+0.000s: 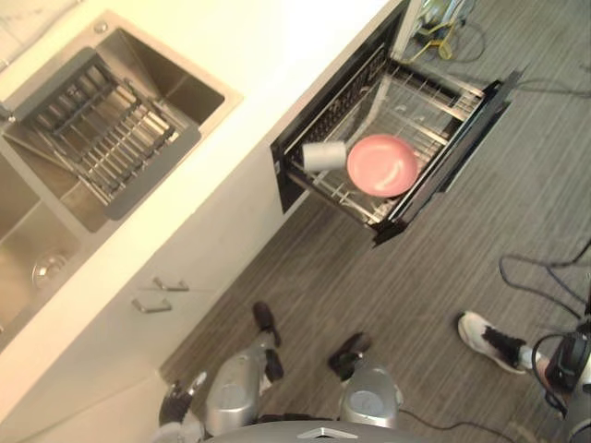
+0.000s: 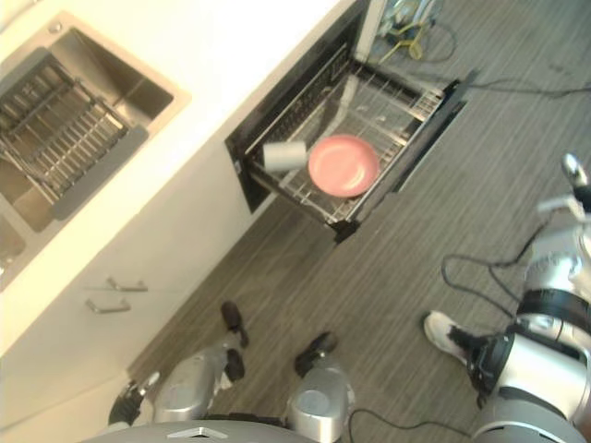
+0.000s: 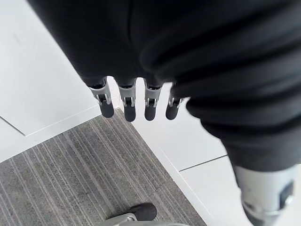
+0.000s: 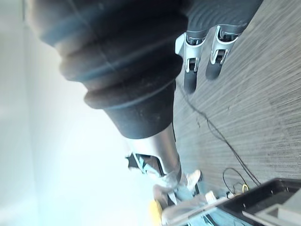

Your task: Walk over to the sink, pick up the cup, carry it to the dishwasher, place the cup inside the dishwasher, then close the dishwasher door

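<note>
On my screen, my robot's left hand [image 3: 106, 105] has a row of silver fingers [image 3: 150, 107] with dark round tips, and small silver hinges sit just above each tip. A soft black cover [image 3: 197, 47] with folds hides the back of that hand. The right hand [image 4: 190, 75] has the same silver fingers and dark tips. Its thick black cover [image 4: 122, 84] has fat rings like a bendy hose. The right arm [image 2: 540, 369] wears smooth silver-grey shells with black bands between them.

One cup [image 1: 323, 155], one pink plate [image 1: 382, 164] (both in one dishwasher rack [image 1: 436, 100]), one sink drainer [image 1: 106, 134], two cabinet handles [image 1: 171, 285].
</note>
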`<state>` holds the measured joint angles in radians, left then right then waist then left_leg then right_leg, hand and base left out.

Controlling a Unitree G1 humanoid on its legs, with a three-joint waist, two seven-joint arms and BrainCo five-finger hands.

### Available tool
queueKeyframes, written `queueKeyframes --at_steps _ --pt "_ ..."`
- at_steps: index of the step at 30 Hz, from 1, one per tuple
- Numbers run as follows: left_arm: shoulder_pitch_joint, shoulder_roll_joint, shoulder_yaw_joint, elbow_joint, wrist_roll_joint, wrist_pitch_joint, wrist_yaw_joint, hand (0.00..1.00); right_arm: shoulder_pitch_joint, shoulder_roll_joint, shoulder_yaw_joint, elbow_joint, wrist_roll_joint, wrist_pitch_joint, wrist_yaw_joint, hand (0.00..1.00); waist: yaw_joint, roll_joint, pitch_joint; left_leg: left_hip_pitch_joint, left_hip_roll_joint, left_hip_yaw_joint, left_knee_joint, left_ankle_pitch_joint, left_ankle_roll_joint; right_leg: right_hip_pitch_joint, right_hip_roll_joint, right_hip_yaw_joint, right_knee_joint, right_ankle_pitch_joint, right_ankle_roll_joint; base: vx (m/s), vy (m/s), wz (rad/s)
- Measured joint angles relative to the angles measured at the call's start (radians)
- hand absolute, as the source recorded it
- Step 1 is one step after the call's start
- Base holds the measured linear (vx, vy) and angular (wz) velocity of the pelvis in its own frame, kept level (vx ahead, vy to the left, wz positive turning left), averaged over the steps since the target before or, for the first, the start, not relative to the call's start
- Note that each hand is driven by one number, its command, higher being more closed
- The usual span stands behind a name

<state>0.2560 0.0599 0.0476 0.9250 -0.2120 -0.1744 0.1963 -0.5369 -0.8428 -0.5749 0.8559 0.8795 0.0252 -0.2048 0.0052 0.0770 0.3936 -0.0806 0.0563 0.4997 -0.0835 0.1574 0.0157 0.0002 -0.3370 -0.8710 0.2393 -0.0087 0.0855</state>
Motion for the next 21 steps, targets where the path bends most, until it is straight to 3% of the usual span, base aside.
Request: queueKeyframes --at_steps 2,5,8,10,14,16,21 --pt "0.01 0.0 0.005 0.015 0.001 -0.006 0.001 0.0 0.034 0.036 -0.021 0.018 0.054 0.001 0.034 1.0 -0.011 -0.007 -0.025 0.008 0.006 0.039 0.0 -0.003 -0.002 0.0 -0.001 0.007 0.002 -0.003 0.001 -0.03 -0.03 -0.11" --pt "0.007 -0.004 0.005 0.032 0.02 -0.015 0.001 0.0 0.057 0.074 -0.03 0.027 0.132 0.033 0.097 1.0 -0.023 0.005 -0.035 0.003 0.024 0.157 0.0 -0.012 -0.002 -0.021 -0.015 0.007 0.016 -0.015 0.0 -0.09 0.013 0.04" --pt "-0.011 -0.003 -0.02 0.038 0.026 -0.023 0.001 0.0 0.045 0.101 -0.025 0.024 0.146 0.05 0.155 1.0 -0.011 0.021 -0.043 -0.043 0.034 0.246 0.006 -0.002 -0.012 -0.095 -0.039 0.009 0.05 -0.026 -0.001 -0.09 0.041 0.09" --pt "-0.028 -0.003 -0.023 0.052 0.03 -0.023 0.0 0.0 0.012 0.126 -0.014 0.024 0.145 0.066 0.177 1.0 -0.005 0.028 -0.041 -0.082 0.025 0.252 0.006 0.004 -0.014 -0.149 -0.065 0.018 0.09 -0.038 -0.008 -0.1 0.041 0.04" --pt "-0.053 -0.001 -0.058 0.07 0.031 -0.025 0.001 0.0 -0.063 0.127 0.057 0.025 0.14 0.085 0.174 1.0 0.003 0.058 -0.032 -0.134 0.006 0.253 0.006 0.008 -0.01 -0.223 -0.1 0.036 0.14 -0.047 -0.005 -0.1 0.046 0.04" --pt "-0.075 -0.004 -0.085 0.077 0.031 -0.025 0.0 0.0 -0.119 0.119 0.069 0.034 0.133 0.088 0.16 1.0 0.004 0.088 -0.015 -0.158 -0.007 0.245 0.006 0.015 -0.008 -0.252 -0.12 0.04 0.16 -0.049 -0.004 -0.06 0.047 0.1" --pt "-0.133 -0.003 -0.141 0.076 0.032 -0.027 -0.009 0.0 -0.266 0.021 0.196 0.153 0.059 0.115 0.086 1.0 0.027 0.15 0.037 -0.225 -0.036 0.186 0.006 0.04 0.016 -0.324 -0.155 0.042 0.201 -0.043 -0.012 -0.05 0.043 0.12"
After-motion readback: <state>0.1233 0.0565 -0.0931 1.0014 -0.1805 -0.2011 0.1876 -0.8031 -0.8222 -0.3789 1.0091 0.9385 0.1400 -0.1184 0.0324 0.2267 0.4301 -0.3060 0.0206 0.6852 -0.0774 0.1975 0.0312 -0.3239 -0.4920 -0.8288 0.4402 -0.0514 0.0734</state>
